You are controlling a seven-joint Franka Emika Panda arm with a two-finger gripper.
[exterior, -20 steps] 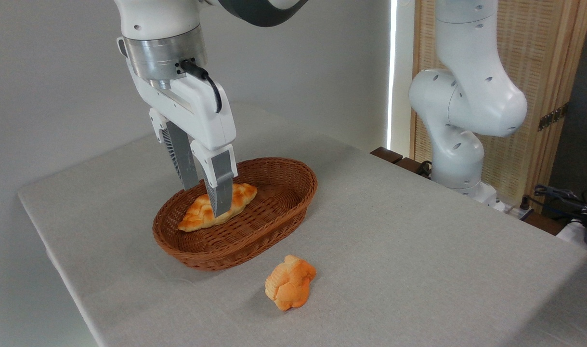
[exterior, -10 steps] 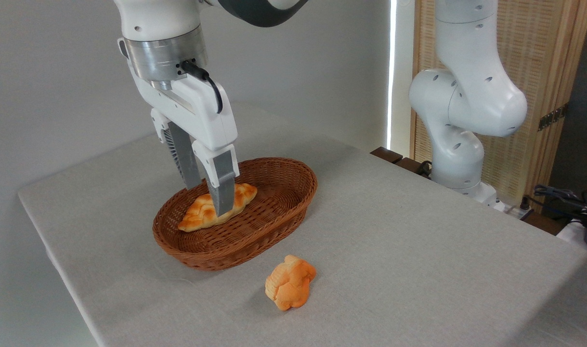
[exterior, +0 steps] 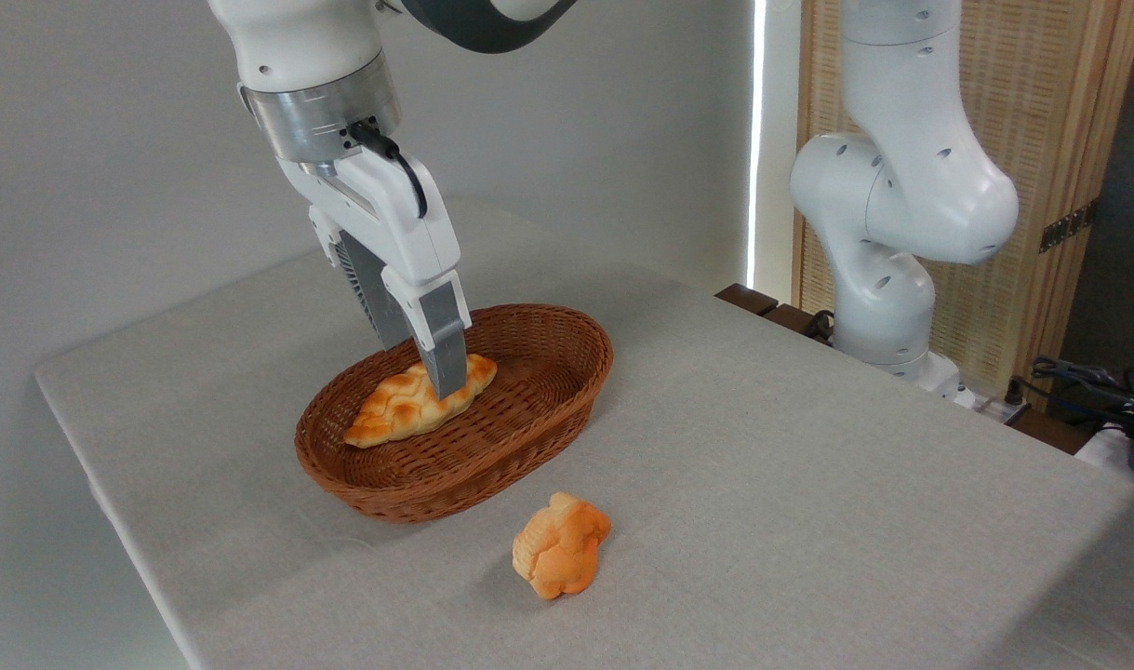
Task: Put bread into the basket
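Across the grey surface (exterior: 808, 484) things look about half done, as far as one can judge. The arm (exterior: 901, 186) comes in from the top, left of centre, with its claw (exterior: 427, 358) hanging above the basket (exterior: 548, 409), fingers spread and holding nothing, the near finger (exterior: 446, 349) just over the long loaf's back end; hard to tell if it touches. That oval basket sits mid-left, its long axis running from near-left to far-right. The long loaf (exterior: 408, 409) already lies inside it, resting on the weave along the same diagonal, pointed tip toward the near-left rim, fatter end toward the far right. So that piece counts as delivered. What's left is the small knobbly roll (exterior: 560, 546), sitting on the surface just in front of the basket, clear of the rim and untouched, with no obvious long axis to speak of.
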